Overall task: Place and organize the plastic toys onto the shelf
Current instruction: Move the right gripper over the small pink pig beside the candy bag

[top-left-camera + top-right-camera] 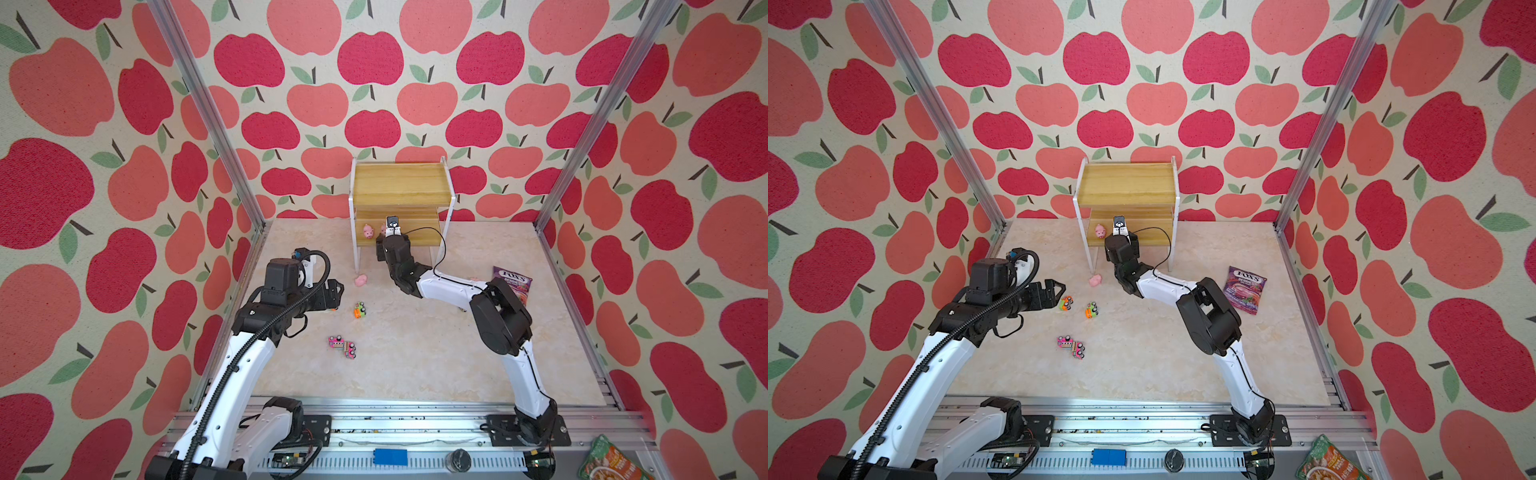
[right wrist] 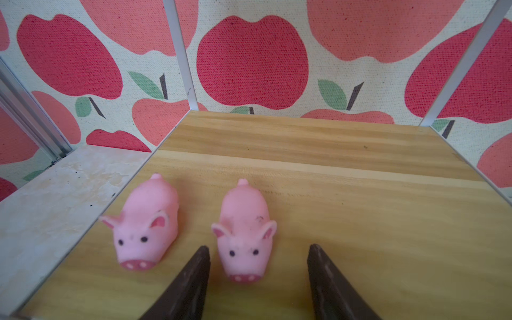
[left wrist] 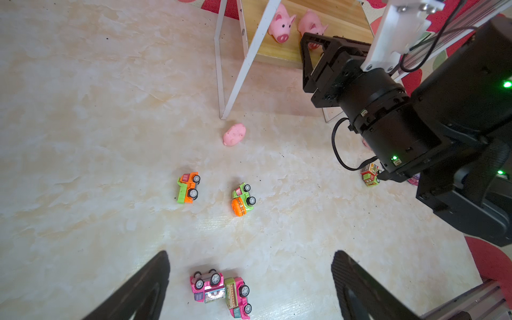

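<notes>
Right pincer (image 2: 258,246): jaws apart, one each side of the snout end of a small pink plastic pig (image 2: 243,235), gap on both sides, nothing clamped. That pig stands upright on the lower board of the two-tier wood-grain shelf with white metal frame (image 1: 401,183), near the board's front left corner. Second pink pig (image 2: 146,227) is just beside it, closer to the board's left edge. Both snouts face the front.

Shelf sits mid far edge of the marbled beige bench (image 1: 415,365). Third pink pig (image 3: 235,134) lies on its side on the bench, just beside the shelf's front left leg.

Toward the bench centre: orange-and-green toy truck (image 3: 188,188) and green-and-orange toy truck (image 3: 242,198), both on their sides, near each other, not touching. Closer to the front edge: pink toy truck (image 3: 207,285) touching a second pink toy truck (image 3: 238,296). Brown-and-green toy truck (image 3: 370,174) is partly hidden under the right arm.

Left pincer (image 3: 250,252): jaws wide apart, empty, hanging above the bench toward the left edge.

Purple candy bag (image 1: 512,286) lies flat near the right edge.
</notes>
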{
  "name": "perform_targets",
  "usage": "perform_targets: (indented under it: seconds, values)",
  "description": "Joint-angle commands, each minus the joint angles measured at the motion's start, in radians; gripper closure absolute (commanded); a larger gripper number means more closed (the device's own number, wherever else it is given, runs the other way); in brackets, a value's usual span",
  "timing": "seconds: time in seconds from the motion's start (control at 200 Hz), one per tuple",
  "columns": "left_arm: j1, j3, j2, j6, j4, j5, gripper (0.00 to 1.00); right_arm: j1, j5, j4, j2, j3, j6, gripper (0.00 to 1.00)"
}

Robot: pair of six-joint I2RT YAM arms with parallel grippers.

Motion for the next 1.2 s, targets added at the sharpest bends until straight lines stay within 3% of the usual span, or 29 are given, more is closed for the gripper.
perform_targets:
  seconds: [0.0,0.2,0.345,0.55,0.685,0.825,1.026,1.196]
  values:
    - [0.005,-0.011,-0.008,-0.014,0.014,0.018,0.06,0.022,-0.017,0.062,-0.086,-0.089,-0.012,0.34]
    - [0.009,-0.014,-0.002,-0.015,0.014,0.017,0.06,0.070,-0.036,0.114,-0.232,-0.307,-0.017,0.22]
    - [0.012,-0.011,0.008,-0.015,0.011,0.007,0.06,0.115,-0.049,0.076,-0.362,-0.472,0.008,0.20]
    - [0.012,-0.014,0.027,-0.010,0.003,-0.025,0.06,0.132,-0.084,-0.078,-0.548,-0.691,0.180,0.20]
    - [0.012,-0.017,0.047,-0.009,0.000,-0.029,0.06,0.121,-0.046,-0.229,-0.665,-0.772,0.276,0.20]
    - [-0.020,-0.019,0.064,0.000,-0.007,-0.049,0.07,0.045,-0.045,-0.411,-0.783,-0.823,0.418,0.25]
    - [-0.079,-0.021,0.091,0.018,-0.015,-0.088,0.07,-0.142,-0.113,-0.567,-0.915,-0.866,0.565,0.27]
    - [-0.102,-0.019,0.118,0.022,-0.011,-0.076,0.07,-0.328,-0.262,-0.535,-0.927,-0.905,0.639,0.29]
